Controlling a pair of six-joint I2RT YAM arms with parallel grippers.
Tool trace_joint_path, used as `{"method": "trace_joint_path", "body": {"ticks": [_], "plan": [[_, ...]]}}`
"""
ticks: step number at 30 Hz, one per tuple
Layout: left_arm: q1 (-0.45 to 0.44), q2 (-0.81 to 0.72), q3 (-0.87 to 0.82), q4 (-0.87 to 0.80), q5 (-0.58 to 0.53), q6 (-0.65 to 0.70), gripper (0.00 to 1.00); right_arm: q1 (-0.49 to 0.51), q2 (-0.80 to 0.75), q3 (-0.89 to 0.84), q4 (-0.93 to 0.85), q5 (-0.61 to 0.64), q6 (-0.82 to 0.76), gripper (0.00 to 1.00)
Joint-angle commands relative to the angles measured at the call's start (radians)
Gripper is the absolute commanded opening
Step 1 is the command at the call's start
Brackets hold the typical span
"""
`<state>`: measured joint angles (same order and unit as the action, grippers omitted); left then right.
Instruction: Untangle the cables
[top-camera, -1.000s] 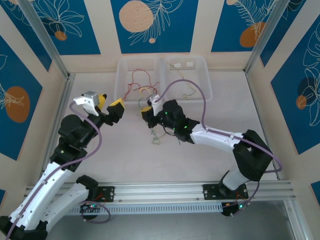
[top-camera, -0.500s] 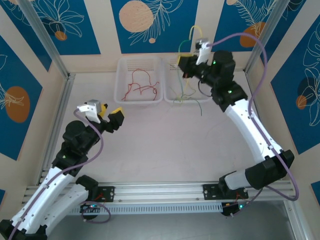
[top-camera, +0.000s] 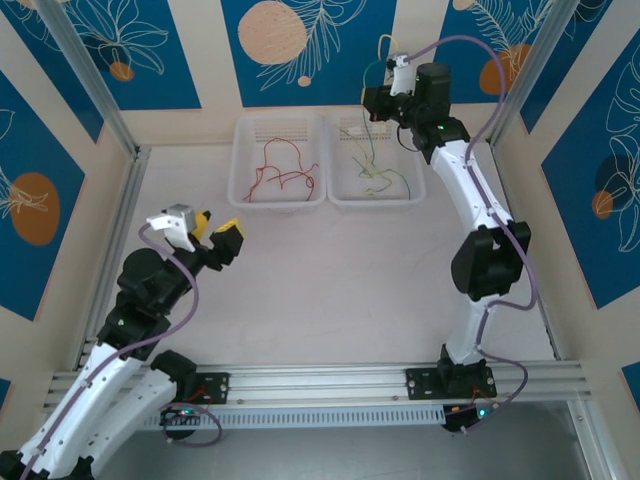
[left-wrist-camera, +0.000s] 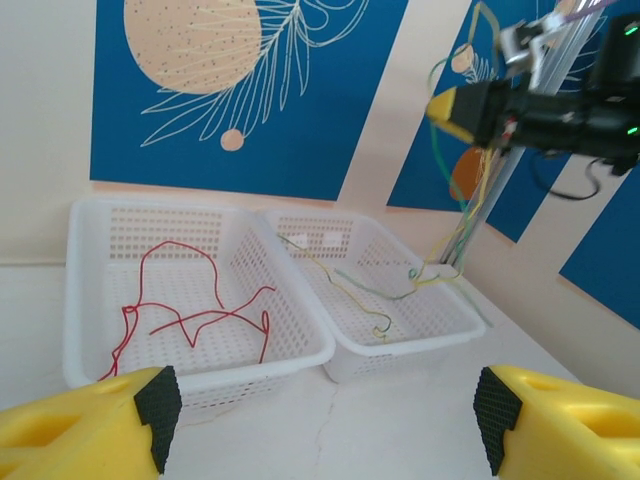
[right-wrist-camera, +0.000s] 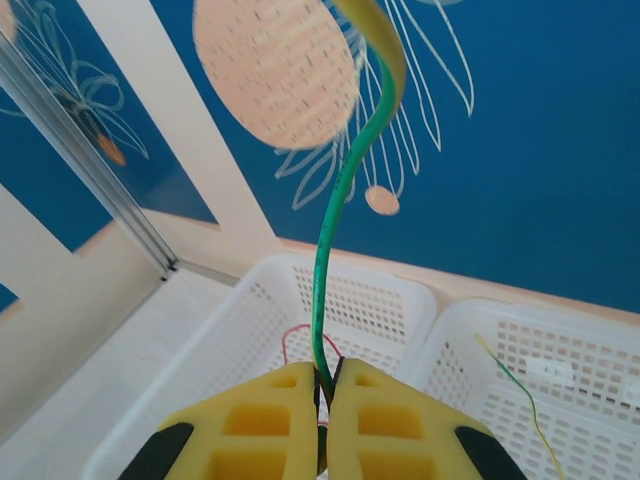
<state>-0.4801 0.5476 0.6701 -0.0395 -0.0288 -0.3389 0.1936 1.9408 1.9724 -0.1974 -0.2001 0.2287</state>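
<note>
The left end effector (top-camera: 222, 233) hovers over the near left part of the table (top-camera: 330, 290). Its yellow fingers (left-wrist-camera: 85, 425) are spread wide apart with nothing between them, and it points toward the far side.

At the far edge of the table, two white mesh baskets stand side by side with their rims touching. The left basket (top-camera: 238, 185) holds the red cables (top-camera: 281, 174), a loose kinked tangle lying on its floor. The right basket (top-camera: 417, 185) holds the yellow-green cables (top-camera: 376, 176). Some of these lie flat on its floor, and a few thin strands rise from it.

Those rising strands run up to the right end effector (top-camera: 371, 104), which is raised high above the far side of the right basket, close to the blue back wall, on its outstretched arm. Its yellow fingers (right-wrist-camera: 260, 415) are pressed together on a green strand (right-wrist-camera: 336, 235). Above the fingers the strand curves upward and ends in a pale yellow loop. In the left wrist view, the clamped strands (left-wrist-camera: 470, 215) hang from the right end effector down to the near right part of the right basket.
</note>
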Motion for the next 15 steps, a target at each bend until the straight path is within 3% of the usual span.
{"method": "trace_joint_path", "body": {"ticks": [1,11,15], "plan": [[-0.011,-0.024,-0.021,-0.012,-0.016,-0.013,0.79,-0.014,0.061,0.095,0.004,-0.051,-0.061,0.0],[-0.01,-0.029,-0.033,-0.026,-0.011,-0.017,0.79,-0.049,0.462,0.552,-0.33,-0.084,-0.048,0.0],[-0.011,-0.031,-0.036,-0.028,-0.006,-0.015,0.79,-0.06,0.54,0.557,-0.338,-0.067,-0.026,0.0]]}}
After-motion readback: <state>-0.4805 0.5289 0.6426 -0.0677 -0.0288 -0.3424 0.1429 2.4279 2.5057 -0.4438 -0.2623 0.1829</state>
